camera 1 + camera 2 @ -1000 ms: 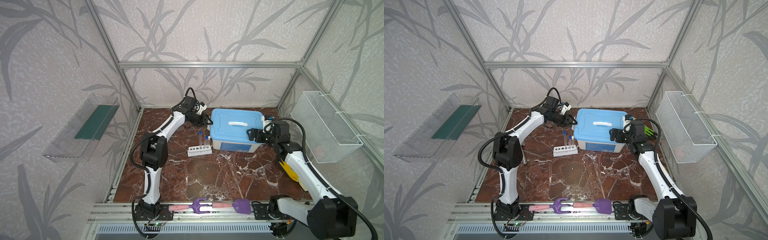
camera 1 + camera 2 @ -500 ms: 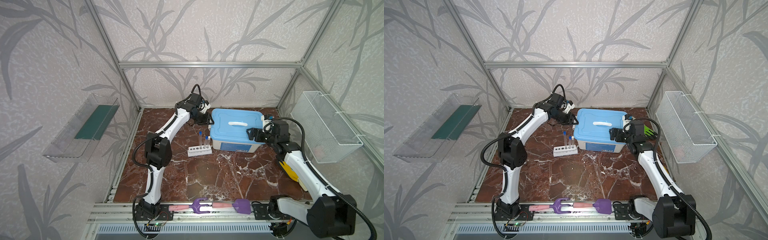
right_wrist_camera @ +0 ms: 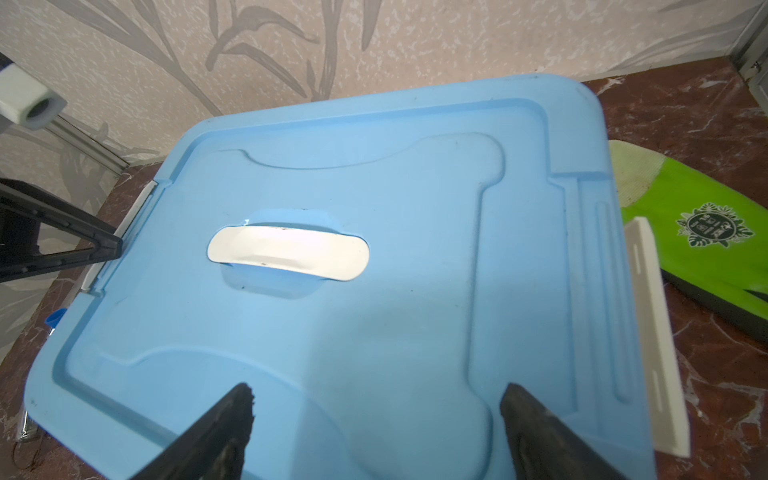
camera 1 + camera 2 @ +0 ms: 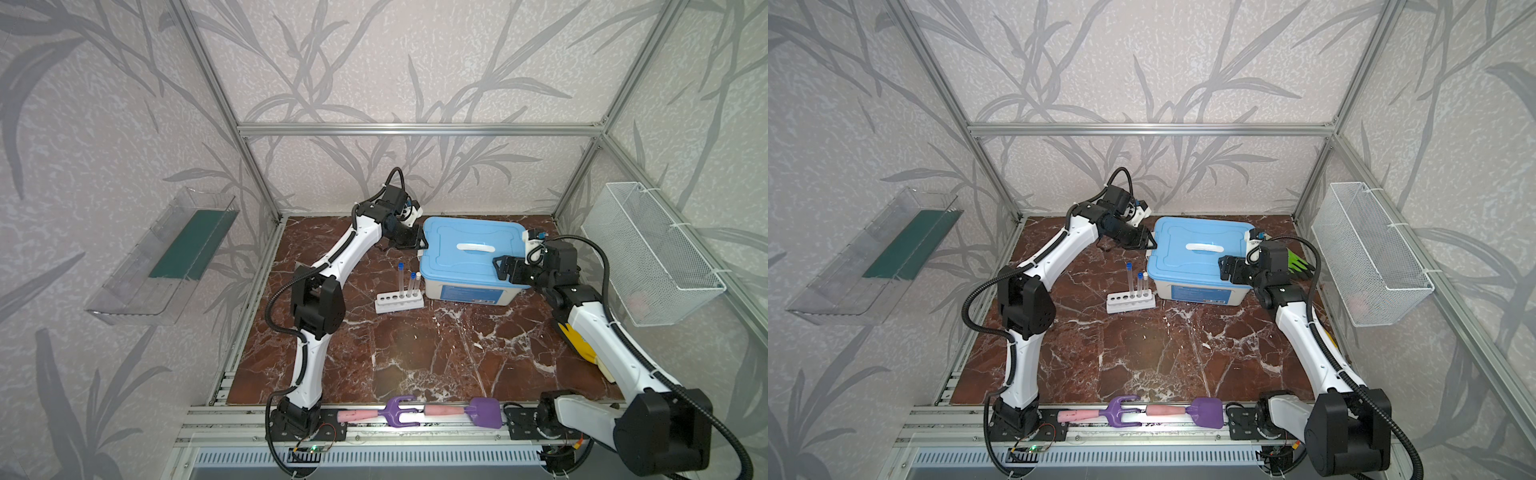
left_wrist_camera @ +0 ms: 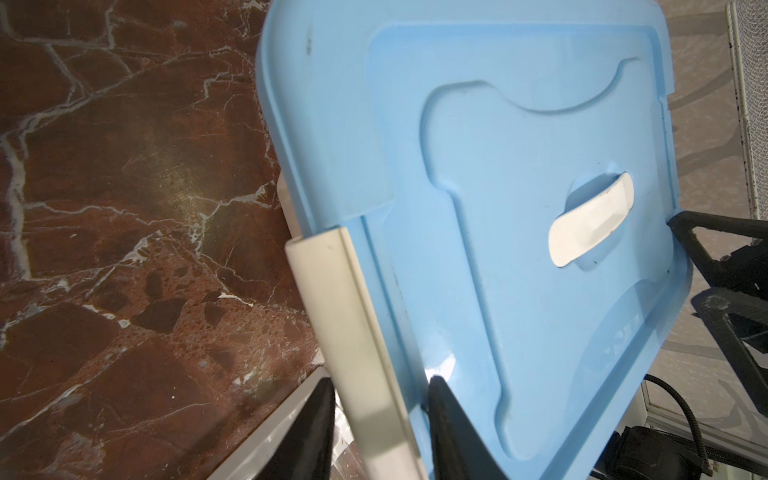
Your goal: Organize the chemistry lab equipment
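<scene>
Straddling the blue-lidded box (image 4: 469,249) end to end, both claws look set to open it, presumably so the lab pieces can go inside. At one end the left claw (image 5: 380,390) has a finger close on each side of the white latch (image 5: 353,311); I cannot tell whether they pinch it. Over the opposite end the right claw (image 3: 376,392) hangs empty, jaws wide apart. Just outboard of it, the second latch (image 3: 656,332) is already swung out. A green glove (image 3: 702,232) beyond crowds that edge. Basewards of the left claw, beside the box corner, the white rack (image 4: 399,301) holds two blue-capped tubes (image 4: 412,284) upright. A rising lid must clear them.
</scene>
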`<state>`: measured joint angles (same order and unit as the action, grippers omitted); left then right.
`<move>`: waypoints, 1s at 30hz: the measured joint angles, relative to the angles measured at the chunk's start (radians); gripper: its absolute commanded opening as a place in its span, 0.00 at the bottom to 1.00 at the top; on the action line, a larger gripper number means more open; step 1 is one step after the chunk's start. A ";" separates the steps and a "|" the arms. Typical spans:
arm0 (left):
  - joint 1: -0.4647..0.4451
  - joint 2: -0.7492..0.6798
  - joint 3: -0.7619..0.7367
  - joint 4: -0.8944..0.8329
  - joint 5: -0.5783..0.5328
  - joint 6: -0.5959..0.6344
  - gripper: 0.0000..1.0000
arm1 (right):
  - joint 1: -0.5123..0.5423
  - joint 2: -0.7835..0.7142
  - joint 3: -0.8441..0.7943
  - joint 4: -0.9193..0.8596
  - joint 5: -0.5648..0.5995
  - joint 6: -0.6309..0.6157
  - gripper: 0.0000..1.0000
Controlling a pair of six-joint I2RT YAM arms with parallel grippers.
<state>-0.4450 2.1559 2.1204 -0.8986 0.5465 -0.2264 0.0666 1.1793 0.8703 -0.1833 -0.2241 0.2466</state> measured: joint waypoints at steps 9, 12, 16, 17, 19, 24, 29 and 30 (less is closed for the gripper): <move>-0.013 0.008 0.032 -0.031 -0.037 0.014 0.37 | 0.000 0.000 -0.003 0.005 0.004 0.000 0.92; -0.016 0.018 0.053 -0.048 -0.047 0.018 0.37 | 0.000 0.000 -0.004 0.008 0.005 0.000 0.92; -0.020 0.031 0.081 -0.072 -0.059 0.026 0.36 | 0.000 0.000 -0.007 0.014 0.006 0.000 0.92; -0.022 0.035 0.090 -0.078 -0.063 0.026 0.36 | 0.000 0.000 -0.010 0.019 0.006 0.000 0.92; -0.025 0.041 0.105 -0.089 -0.073 0.027 0.36 | 0.000 0.000 -0.010 0.022 0.006 0.000 0.91; -0.033 0.056 0.138 -0.110 -0.098 0.034 0.36 | 0.000 0.002 -0.011 0.025 0.006 0.000 0.91; -0.039 0.061 0.151 -0.121 -0.115 0.034 0.36 | 0.000 0.009 -0.011 0.035 0.006 0.000 0.90; -0.040 0.061 0.153 -0.123 -0.119 0.033 0.36 | 0.000 0.010 -0.011 0.037 0.006 0.000 0.90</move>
<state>-0.4854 2.2169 2.2738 -1.0214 0.4274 -0.1932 0.0666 1.1896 0.8593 -0.1463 -0.2180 0.2462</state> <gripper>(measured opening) 0.360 0.901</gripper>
